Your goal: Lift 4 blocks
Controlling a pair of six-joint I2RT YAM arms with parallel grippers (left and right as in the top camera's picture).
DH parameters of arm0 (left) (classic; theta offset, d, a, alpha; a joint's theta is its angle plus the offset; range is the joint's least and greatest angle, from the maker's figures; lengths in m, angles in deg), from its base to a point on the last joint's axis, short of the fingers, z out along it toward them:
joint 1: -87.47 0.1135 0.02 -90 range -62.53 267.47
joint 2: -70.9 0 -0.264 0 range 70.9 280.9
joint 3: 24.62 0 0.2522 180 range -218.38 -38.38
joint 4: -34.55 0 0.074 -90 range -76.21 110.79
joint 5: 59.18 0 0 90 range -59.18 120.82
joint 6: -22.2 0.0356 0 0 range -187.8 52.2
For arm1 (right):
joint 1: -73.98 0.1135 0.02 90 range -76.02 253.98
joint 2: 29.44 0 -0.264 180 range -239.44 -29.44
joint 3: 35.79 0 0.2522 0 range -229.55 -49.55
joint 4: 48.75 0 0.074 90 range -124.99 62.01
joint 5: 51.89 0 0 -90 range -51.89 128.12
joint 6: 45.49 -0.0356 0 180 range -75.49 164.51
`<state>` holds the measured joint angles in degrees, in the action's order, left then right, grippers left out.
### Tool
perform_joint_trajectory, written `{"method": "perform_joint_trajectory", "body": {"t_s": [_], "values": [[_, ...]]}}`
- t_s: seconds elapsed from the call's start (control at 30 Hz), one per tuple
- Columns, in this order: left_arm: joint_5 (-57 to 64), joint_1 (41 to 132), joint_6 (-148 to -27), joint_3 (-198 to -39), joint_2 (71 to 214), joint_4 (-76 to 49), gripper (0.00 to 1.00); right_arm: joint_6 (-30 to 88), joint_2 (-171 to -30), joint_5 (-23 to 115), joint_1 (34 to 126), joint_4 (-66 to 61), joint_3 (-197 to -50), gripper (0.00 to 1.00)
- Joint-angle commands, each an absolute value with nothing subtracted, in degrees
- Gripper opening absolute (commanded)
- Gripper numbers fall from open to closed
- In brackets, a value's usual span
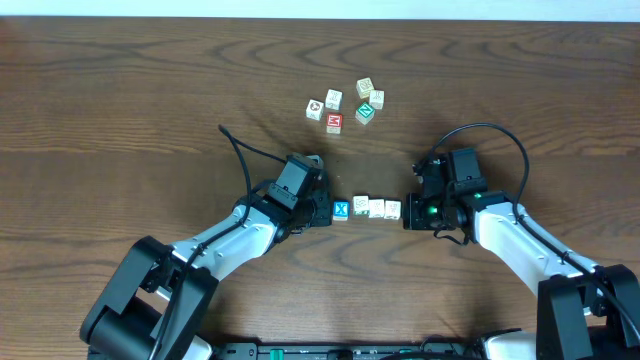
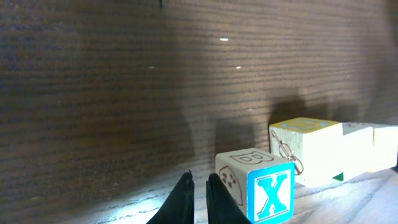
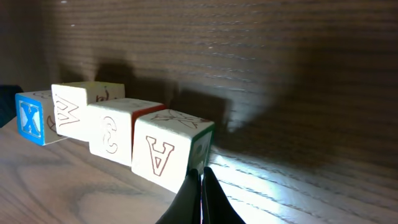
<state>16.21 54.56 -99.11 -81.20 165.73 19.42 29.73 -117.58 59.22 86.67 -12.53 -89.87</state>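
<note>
A dark wood-grain desk [image 1: 120,80] fills the view, with a pale strip past its far edge. Four blocks [image 1: 377,208] sit in a tight row at mid-desk between the two arms, the X block [image 1: 341,209] at the left end and the A block [image 3: 165,152] at the right. Six spare cubes [image 1: 333,122] cluster farther back. From above, the wrists hide the fingertips and the cream letters are too small to read. The left claw [image 2: 199,198] is nearly closed and empty, just beside the X block; I cannot tell if they touch. The right claw [image 3: 201,193] is fully closed and empty, its tips by the A block's lower corner.
</note>
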Motion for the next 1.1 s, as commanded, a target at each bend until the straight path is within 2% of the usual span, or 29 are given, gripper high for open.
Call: {"method": "perform_joint_trajectory", "body": {"t_s": [0.0, 0.43, 0.63, 1.07], "values": [[17.34, 54.50, -100.09, -80.92, 166.08, 19.64, 0.10, 28.65, -117.95, 60.53, 88.48, -12.93, -89.38, 0.01], [16.73, 54.50, -100.92, -80.92, 166.10, 19.80, 0.10, 28.65, -117.95, 58.76, 90.58, -14.13, -89.38, 0.01], [17.96, 54.54, -99.74, -80.92, 166.10, 19.58, 0.10, 26.75, -117.95, 51.61, 90.49, -11.96, -89.38, 0.01], [20.25, 56.90, -98.30, -80.92, 166.10, 20.23, 0.11, 27.93, -117.95, 49.10, 90.04, -12.01, -91.85, 0.01]]}}
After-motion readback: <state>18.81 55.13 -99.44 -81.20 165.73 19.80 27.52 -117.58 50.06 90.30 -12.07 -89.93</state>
